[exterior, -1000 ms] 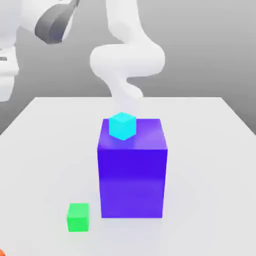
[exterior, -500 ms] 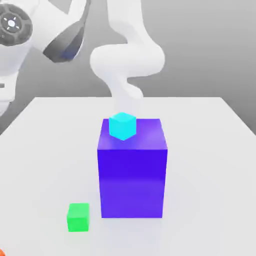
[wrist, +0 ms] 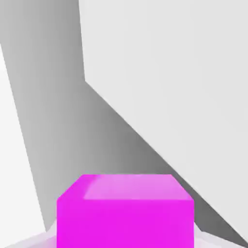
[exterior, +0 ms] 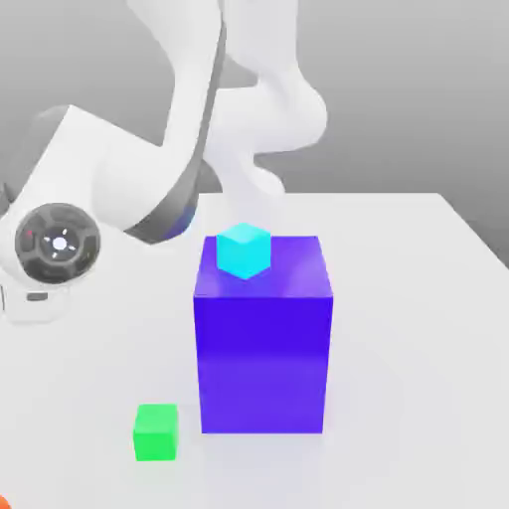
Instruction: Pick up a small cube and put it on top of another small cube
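Magenta small cube (wrist: 126,210) sits right against the hand camera, and since the fingers are held apart by the width of that cube between them, I judge it is gripped and carried clear of the table (exterior: 418,298). Outward, the white arm (exterior: 119,189) hangs low at the exterior view's left. The cyan cube (exterior: 244,250) rests on the big blue block (exterior: 263,348) and the green cube (exterior: 156,431) lies on the table; which is the target is unclear.

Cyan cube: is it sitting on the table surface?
No, the cyan cube rests on top of the big blue block, off the table.
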